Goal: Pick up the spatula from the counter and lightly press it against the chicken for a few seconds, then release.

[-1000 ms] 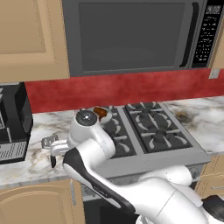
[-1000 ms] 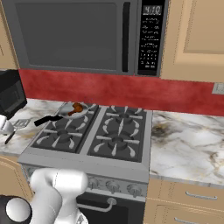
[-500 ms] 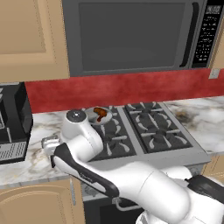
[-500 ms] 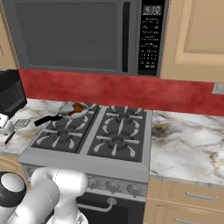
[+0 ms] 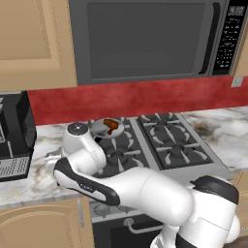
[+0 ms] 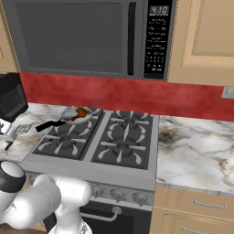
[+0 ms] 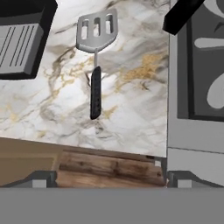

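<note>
The black-handled slotted steel spatula [image 7: 96,74] lies on the marble table [image 7: 135,100] dead ahead of the wide-spread claw [image 7: 111,178], handle end nearest.

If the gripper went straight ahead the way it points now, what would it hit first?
Probably the marble counter, right beside the black handle of the spatula. Depth is unclear, so it might touch the handle itself.

The spatula [image 7: 95,81] is seen with a silver slotted blade and a black handle. The surface [image 7: 135,96] beneath it is patterned as white marble, veined in grey and gold. The chicken [image 5: 111,126] is coloured reddish brown, in a grey pan [image 5: 98,128]. The backsplash [image 5: 145,99] is rendered in mottled red, the microwave [image 5: 145,38] in dark grey and the cabinets [image 5: 29,43] in light tan.
</note>
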Controlling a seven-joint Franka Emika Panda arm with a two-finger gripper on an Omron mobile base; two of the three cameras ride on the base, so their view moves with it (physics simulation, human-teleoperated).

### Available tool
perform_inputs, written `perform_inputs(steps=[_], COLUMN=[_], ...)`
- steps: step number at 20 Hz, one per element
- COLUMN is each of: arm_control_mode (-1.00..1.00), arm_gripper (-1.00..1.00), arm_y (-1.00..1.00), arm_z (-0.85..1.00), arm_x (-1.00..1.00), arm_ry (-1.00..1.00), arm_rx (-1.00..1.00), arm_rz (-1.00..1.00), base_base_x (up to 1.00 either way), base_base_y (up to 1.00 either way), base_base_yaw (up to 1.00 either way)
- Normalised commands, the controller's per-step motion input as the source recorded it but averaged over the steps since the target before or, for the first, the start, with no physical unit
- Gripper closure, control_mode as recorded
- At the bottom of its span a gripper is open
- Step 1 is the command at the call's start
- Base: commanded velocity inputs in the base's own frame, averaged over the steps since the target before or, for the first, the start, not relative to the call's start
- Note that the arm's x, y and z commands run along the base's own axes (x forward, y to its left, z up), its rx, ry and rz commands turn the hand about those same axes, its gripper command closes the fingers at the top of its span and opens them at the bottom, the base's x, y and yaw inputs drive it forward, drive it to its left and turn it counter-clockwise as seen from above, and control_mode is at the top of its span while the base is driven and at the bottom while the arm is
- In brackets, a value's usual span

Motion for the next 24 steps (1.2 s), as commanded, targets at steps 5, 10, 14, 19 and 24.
perform_inputs(steps=[5,10,14,19,24], arm_control_mode=[-1.00,-1.00,-1.00,-1.00,-1.00], arm_gripper=[-1.00,-1.00,-1.00,-1.00,-1.00], arm_y=[0.15,0.11,0.13,0.14,0.13], arm_z=[-0.23,-0.22,-0.18,-0.07,-0.06], arm_x=[0.21,0.20,0.16,0.06,0.03], arm_ry=[0.00,0.00,0.00,-0.02,-0.03], arm_rx=[0.00,0.00,0.00,-0.02,-0.03], arm_rz=[0.00,0.00,0.00,0.00,-0.01], base_base_x=[0.00,0.00,0.00,0.00,0.00], base_base_y=[0.00,0.00,0.00,0.00,0.00], base_base_yaw=[0.00,0.00,0.00,0.00,0.00])
